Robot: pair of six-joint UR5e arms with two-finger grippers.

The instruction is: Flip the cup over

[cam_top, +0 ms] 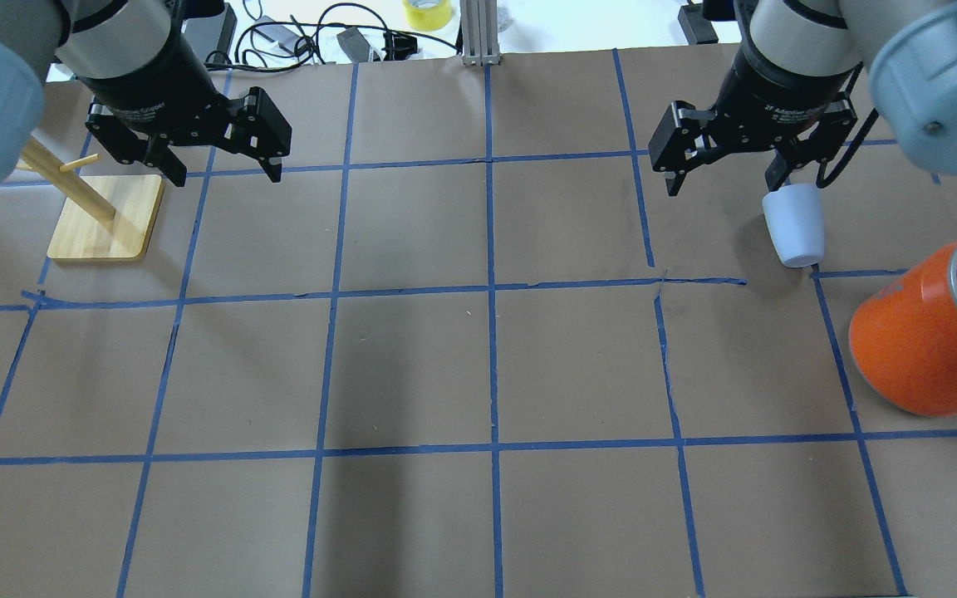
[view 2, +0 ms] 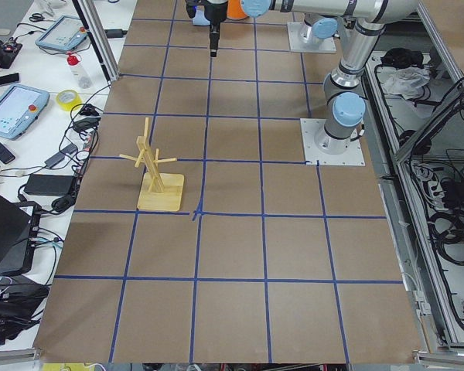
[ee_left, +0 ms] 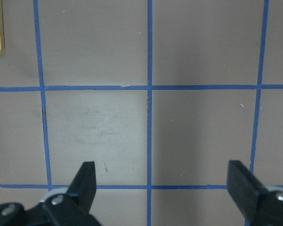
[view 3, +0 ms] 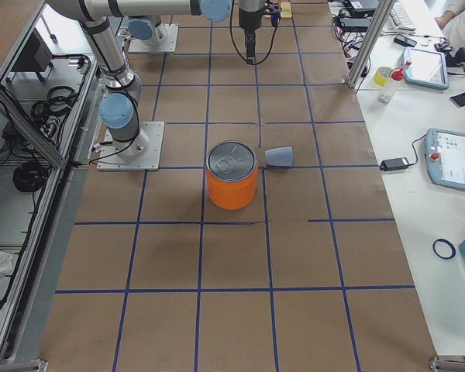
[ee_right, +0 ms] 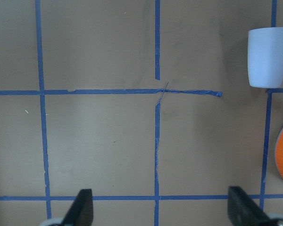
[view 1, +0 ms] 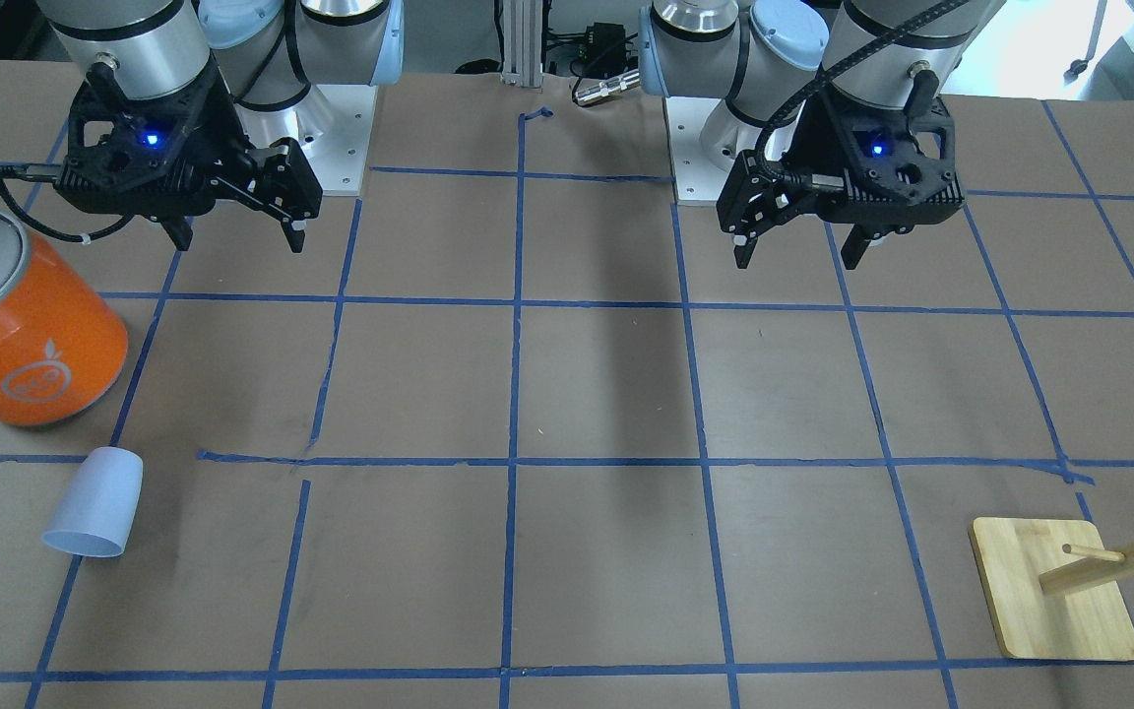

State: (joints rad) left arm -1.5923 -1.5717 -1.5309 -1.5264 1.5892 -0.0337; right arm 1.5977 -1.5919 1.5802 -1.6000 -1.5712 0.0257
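Seen from the operators' side of the table (view 1: 606, 551), the cup (view 1: 94, 502) is lying on its side at the left. Its open mouth is facing away from the robot and its closed end is pointing back toward it. It is resting across a blue tape line (view 1: 62, 611), and in the right wrist view the closed end is sitting at a tape crossing. At the opposite end of the table, a wooden peg stand (view 1: 1049, 591) is standing on its square base, roughly level with the cup and well apart from it.

Just behind the cup, the orange can (view 1: 31, 335) is standing upright with its silver lid on top. The two are sitting near each other without touching.

Farther back, the right gripper (view 1: 237, 236) is hovering above the table, closer to the robot than the cup, its jaws spread wide and holding nothing. In its wrist camera the cup is showing in the upper right corner, off to one side of the gap between the fingers (ee_right: 82, 209). Across the table, the left gripper (view 1: 800, 258) is hanging at a similar height, its jaws likewise wide apart and empty. Its wrist view is showing brown paper, tape lines and one corner of the stand's base.

At the far edge, both arms are rising from white mounting plates (view 1: 341, 138).
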